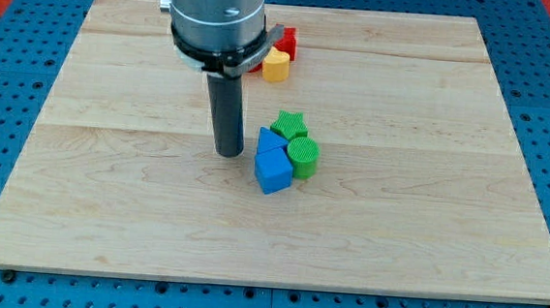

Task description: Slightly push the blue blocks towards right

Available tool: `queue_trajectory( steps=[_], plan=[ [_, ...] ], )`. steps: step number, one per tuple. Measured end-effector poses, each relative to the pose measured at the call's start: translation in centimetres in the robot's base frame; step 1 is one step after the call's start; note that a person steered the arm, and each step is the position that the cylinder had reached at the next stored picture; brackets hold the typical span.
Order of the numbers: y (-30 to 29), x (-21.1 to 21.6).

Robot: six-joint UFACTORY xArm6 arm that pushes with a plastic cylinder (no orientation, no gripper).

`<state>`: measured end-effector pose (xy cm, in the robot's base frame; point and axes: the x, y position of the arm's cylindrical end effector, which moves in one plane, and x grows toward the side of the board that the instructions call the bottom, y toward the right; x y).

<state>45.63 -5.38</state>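
Resting on wooden board over blue pegboard.

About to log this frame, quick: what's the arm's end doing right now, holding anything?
No gripper: my tip holds nothing. It stands on the board just to the view's left of the blue blocks, a narrow gap between them.

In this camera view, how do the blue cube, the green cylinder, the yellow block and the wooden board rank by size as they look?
1. wooden board, by far the largest.
2. blue cube.
3. green cylinder.
4. yellow block.
The last two look close, and the yellow one sits farther up the view, so that order is unsure.
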Motion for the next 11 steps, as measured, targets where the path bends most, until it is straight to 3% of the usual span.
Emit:
queue_trajectory(
  steps=[1, 2, 4, 8, 10, 11],
  plan=[
    [2.2, -2.5],
    [2.3, -2.5],
    [5.5, -0.4],
    [1.9, 1.0],
    [4.9, 3.8],
    [4.9, 2.7]
  ],
)
